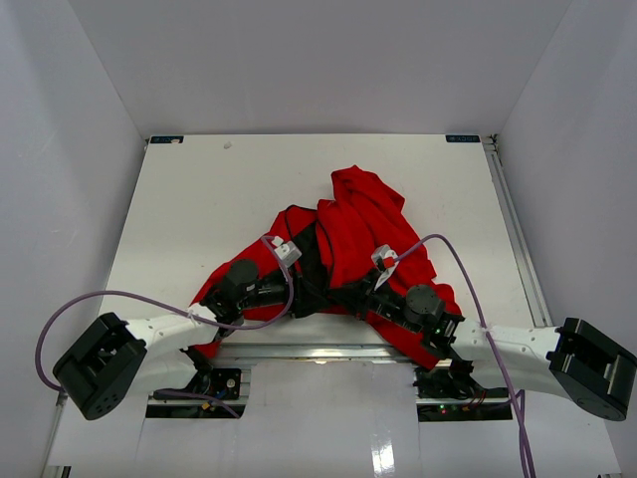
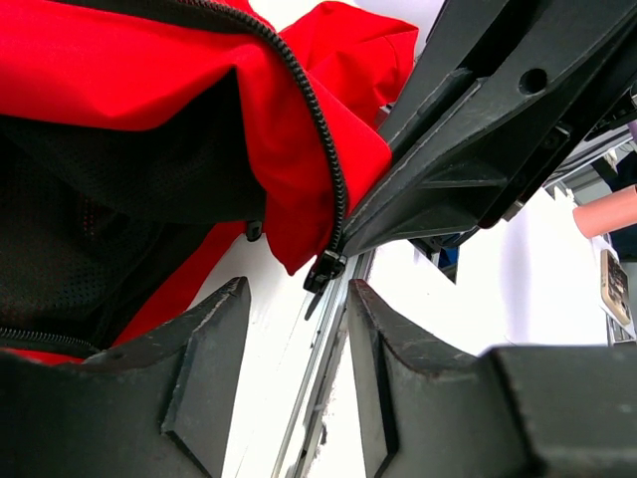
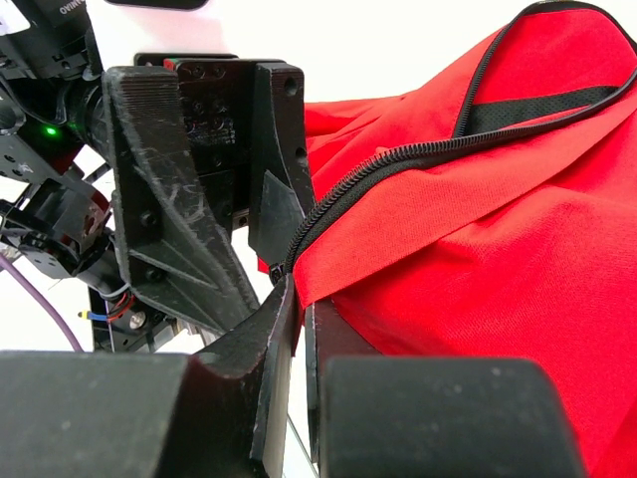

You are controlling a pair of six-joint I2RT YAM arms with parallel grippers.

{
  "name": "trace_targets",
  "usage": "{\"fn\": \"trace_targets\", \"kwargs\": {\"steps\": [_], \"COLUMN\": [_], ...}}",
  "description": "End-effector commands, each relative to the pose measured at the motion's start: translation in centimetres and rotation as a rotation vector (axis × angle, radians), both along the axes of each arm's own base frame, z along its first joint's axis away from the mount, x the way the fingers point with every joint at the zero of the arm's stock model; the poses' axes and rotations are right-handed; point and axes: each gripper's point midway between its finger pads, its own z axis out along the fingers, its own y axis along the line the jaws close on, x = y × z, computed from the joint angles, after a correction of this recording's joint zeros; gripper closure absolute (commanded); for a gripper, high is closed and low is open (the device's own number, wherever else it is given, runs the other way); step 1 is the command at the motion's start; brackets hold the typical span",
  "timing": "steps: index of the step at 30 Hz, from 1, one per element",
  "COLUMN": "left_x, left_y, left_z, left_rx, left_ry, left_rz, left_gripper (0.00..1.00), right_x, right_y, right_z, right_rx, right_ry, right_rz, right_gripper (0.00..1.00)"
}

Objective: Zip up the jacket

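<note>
The red jacket (image 1: 358, 214) lies bunched in the middle of the table, its black lining showing toward the left. My right gripper (image 3: 304, 299) is shut on the jacket's lower hem (image 3: 398, 259), right beside the dark zipper teeth (image 3: 378, 164). The zipper slider (image 2: 325, 269) hangs at the bottom of that hem corner. My left gripper (image 2: 299, 289) is open just short of the slider, with nothing between its fingers. From above, the left gripper (image 1: 314, 294) and the right gripper (image 1: 350, 294) face each other near the table's front edge.
A metal rail (image 1: 318, 349) runs along the front edge of the table below both grippers. Purple cables (image 1: 129, 296) loop from each arm. White walls enclose the table on three sides.
</note>
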Motion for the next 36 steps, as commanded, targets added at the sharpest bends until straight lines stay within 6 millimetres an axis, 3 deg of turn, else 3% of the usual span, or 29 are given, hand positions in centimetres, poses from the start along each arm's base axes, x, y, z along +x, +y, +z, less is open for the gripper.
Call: {"fn": "trace_targets", "kwargs": {"steps": [1,4,8,11,18,21,25,27,31,36], "left_x": [0.2,0.0,-0.2,-0.6,-0.8,-0.6,-0.1,0.1,0.1,-0.5], "left_y": [-0.6,-0.6,-0.6,-0.6,-0.6,-0.6,-0.2,0.1,0.9,1.7], "left_z": [1.5,1.3,0.7,0.3,-0.1,-0.4,-0.5,-0.4,-1.0,-1.6], "left_rx": [-0.038,-0.036,-0.021,-0.011,0.004,0.015,0.036,0.038,0.072,0.097], "left_ry": [-0.039,-0.031,-0.010,0.008,0.028,0.036,0.044,0.053,0.091,0.125], "left_rz": [-0.021,-0.034,-0.042,-0.058,-0.069,-0.061,-0.014,0.015,0.060,0.081], "left_gripper": [0.54,0.73,0.88,0.94,0.98,0.93,0.57,0.50,0.47,0.46], "right_x": [-0.1,0.0,0.3,0.6,1.3,1.2,1.2,1.3,1.4,1.5], "right_y": [0.5,0.4,0.4,0.4,0.6,0.6,0.5,0.2,-0.9,-1.7], "right_z": [3.3,3.3,3.2,3.4,4.1,4.1,3.6,2.7,1.2,0.9], "right_rx": [0.100,0.102,0.103,0.105,0.108,0.107,0.080,0.045,0.014,-0.008], "right_ry": [-0.050,-0.051,-0.048,-0.046,-0.062,-0.065,-0.068,-0.064,-0.060,-0.073], "right_rz": [0.013,0.008,-0.009,-0.025,-0.049,-0.045,-0.044,-0.058,-0.089,-0.115], "right_gripper": [0.92,0.92,0.92,0.92,0.92,0.92,0.92,0.92,0.92,0.92]}}
